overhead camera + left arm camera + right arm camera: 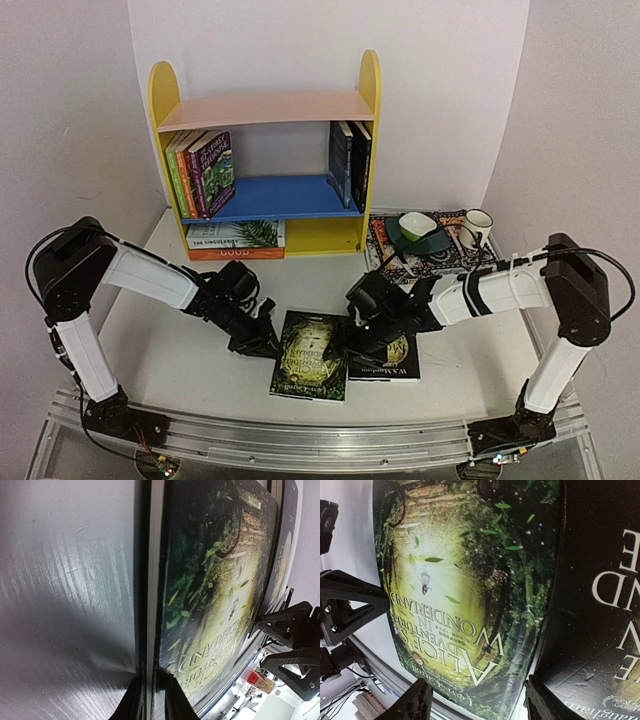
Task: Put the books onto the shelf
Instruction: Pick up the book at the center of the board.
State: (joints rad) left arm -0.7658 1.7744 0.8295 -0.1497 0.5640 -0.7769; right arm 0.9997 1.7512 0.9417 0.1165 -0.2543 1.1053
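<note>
Two books lie flat on the worktop point(170, 350), close to me. The green book point(310, 365) is my mark for where things are.

My left tool point(262, 340) sits low at the green book's left edge. Its fingers point(131, 702) are narrow, and they pinch that edge with one finger on each side of the pages.

My right tool point(365, 348) hangs over the green book's right edge. Its fingers point(417, 702) stand wide apart and hold nothing. The black book point(395, 370) lies just to the right of the green book, right up against it.

Farther back and to the right of the green book is a cloth mat point(385, 245). A green bowl point(420, 232) and a white mug point(478, 228) sit on it.

Straight behind the green book, far back by the wall, stands the shelf point(265, 108). On its blue board, some books point(200, 172) stand up at the left end and dark books point(350, 160) stand at the right end. Under the blue board, a white leaf book point(235, 235) lies flat on an orange book point(235, 254).
</note>
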